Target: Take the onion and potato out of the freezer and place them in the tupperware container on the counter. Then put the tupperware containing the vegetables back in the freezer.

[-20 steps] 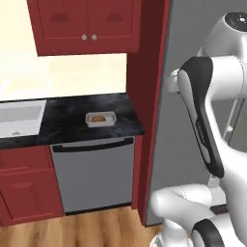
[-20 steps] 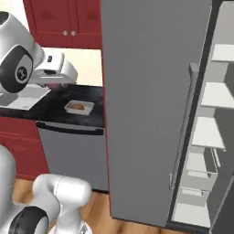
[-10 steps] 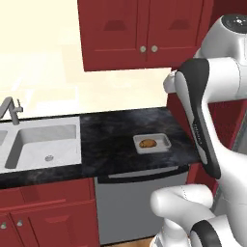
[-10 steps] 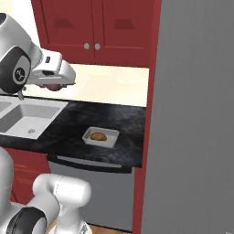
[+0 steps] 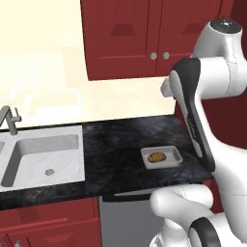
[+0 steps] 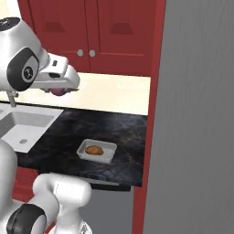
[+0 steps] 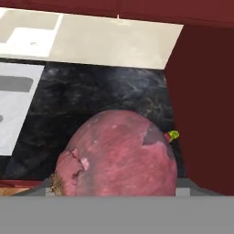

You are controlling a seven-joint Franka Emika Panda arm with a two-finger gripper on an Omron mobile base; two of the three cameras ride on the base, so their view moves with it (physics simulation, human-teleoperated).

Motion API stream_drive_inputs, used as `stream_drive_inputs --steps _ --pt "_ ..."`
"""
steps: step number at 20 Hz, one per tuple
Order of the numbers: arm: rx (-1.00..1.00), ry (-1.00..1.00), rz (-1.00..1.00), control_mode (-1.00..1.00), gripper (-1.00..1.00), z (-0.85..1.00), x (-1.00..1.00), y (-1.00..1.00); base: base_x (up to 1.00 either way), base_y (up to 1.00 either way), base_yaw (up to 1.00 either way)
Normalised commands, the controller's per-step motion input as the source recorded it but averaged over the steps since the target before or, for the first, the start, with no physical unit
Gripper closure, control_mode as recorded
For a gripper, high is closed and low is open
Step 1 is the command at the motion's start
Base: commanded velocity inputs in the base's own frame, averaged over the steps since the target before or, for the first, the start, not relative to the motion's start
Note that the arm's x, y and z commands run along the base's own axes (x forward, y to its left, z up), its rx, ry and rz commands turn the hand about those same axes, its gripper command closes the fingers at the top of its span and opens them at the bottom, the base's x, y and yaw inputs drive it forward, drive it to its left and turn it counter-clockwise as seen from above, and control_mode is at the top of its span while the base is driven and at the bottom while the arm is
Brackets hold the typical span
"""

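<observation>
Black glossy stone surface (image 5: 120,140) with faint grey marbling crosses the middle of the left base view, and a small shallow pale rectangular tupperware container (image 5: 161,157) sits on it right of centre, holding a brown rounded potato (image 5: 156,157). A white sink basin (image 5: 41,157) lies at the left, dark red wall cabinets (image 5: 144,34) fill the top, and the white arm rises along the right edge.

From the right base view, the container sits lower centre, near the surface's front edge. The hand hangs at upper left, well above the surface, its fingers (image 6: 58,90) clamped on a round dark red onion (image 6: 58,91). A tall matte grey freezer door (image 6: 196,119) fills the right side.

Through the hand view, the onion's reddish, peeling skin bulges at lower centre, with the black surface behind it.
</observation>
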Motion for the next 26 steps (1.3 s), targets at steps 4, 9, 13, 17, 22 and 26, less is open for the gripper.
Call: stream_drive_inputs --steps 4,9,13,17,22,26 --pt "0.00 0.28 0.00 -1.00 1.00 -0.92 0.21 -0.15 0.00 0.00 0.00" --pt "0.05 0.34 0.00 -1.00 1.00 -0.98 0.33 -0.34 0.00 0.00 0.00" --pt "0.06 0.34 0.00 -1.00 1.00 -0.98 0.53 -0.25 0.00 0.00 0.00" --pt "0.09 0.22 0.00 -1.00 1.00 -0.86 0.75 -0.15 0.00 0.00 0.00" --pt "0.00 0.07 -0.02 -1.00 1.00 -0.73 0.89 0.08 0.00 0.00 0.00" --pt "0.00 0.05 -0.10 -1.00 1.00 -0.64 0.74 0.03 0.00 0.00 0.00"
